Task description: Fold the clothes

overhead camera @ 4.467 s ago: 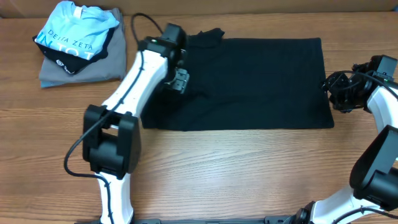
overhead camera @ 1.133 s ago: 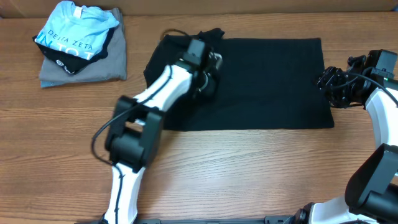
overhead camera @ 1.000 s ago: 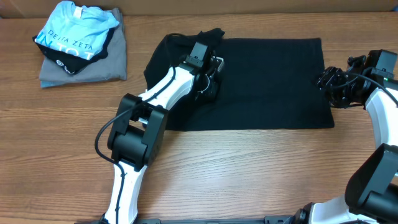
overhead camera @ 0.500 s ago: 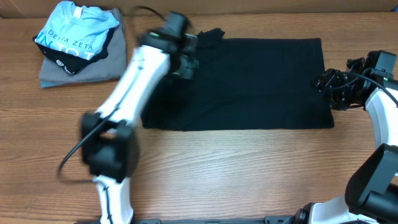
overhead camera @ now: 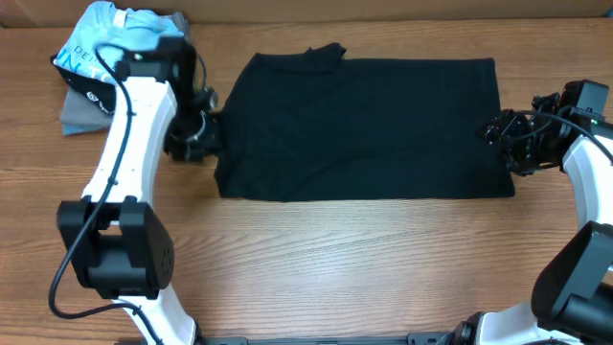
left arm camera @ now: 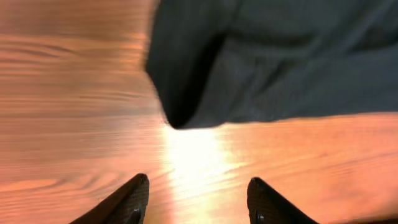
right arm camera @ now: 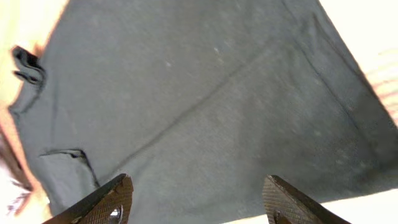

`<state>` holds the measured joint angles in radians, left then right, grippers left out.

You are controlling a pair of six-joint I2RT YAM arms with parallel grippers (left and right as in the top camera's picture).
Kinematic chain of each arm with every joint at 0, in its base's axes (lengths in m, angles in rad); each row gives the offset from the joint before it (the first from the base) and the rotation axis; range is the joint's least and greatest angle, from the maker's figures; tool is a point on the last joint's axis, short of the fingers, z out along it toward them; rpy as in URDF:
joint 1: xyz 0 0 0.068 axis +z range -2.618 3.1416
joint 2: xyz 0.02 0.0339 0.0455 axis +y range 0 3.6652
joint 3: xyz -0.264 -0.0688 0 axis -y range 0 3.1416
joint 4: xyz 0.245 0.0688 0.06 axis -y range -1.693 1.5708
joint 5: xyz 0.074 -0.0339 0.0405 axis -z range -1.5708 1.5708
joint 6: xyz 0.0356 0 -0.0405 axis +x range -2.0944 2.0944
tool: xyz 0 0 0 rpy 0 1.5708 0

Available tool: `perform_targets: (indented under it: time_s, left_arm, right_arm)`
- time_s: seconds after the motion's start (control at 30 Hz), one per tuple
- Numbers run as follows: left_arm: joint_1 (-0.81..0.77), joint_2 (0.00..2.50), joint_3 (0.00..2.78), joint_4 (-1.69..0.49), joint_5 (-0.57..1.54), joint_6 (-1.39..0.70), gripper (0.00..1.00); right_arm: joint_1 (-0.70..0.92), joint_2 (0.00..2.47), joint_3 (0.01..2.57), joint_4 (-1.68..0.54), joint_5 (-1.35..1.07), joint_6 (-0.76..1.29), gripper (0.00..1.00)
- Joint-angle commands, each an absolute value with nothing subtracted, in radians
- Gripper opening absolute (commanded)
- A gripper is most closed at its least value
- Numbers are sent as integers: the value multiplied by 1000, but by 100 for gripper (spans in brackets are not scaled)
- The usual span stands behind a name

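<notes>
Black soft-cloth T-shirt (overhead camera: pixel 364 125) lies flat on the wooden tabletop (overhead camera: pixel 335 259); left jaws hang parted and empty just off its left edge, right jaws wide and empty at its right. Risk imo: left jaws close on bare wood or one layer, bunching the fold.

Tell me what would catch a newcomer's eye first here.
The black T-shirt dominates, spread flat across the middle of the table. The left gripper hangs open just off its left edge, the right gripper open at its right edge. A light blue shirt tops a pile at far left.
</notes>
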<state>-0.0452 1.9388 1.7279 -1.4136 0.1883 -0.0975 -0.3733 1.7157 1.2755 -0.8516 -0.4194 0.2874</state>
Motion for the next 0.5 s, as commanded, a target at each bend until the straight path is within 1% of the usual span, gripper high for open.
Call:
perform_targets:
  time_s: [0.0,0.07,0.17,0.2,0.27,0.3,0.4,0.43,0.47]
  left_arm:
    - [-46,1952,1591,-1339,360,25,55]
    - [-50,1952,1528,-1269,368,49,56]
    - [-53,1953,1449,-1182,313,60,56]
    - [-53,1953,1419,-1153,292,56,55]
    - [-53,1953,1370,-1105,252,48,50]
    - [-53,1953,1343,-1072,234,38,43]
    - [-52,1953,1286,-1005,214,37,8]
    - [-52,1953,1281,-1000,202,27,4]
    - [-50,1953,1280,-997,181,16,4]
  right_arm:
    - [-374,1704,1295,-879,-327,314,71]
    - [-375,1711,1295,-894,-305,352,71]
    - [-375,1725,1294,-900,-303,352,71]
    - [-375,1729,1291,-902,-303,352,71]
    - [-375,1733,1279,-903,-287,352,71]
    - [-375,1734,1271,-904,-268,352,71]
    - [-376,1748,1268,-904,-227,352,71]
    - [-377,1751,1268,-902,-228,352,71]
    - [-380,1752,1268,-900,-228,352,71]
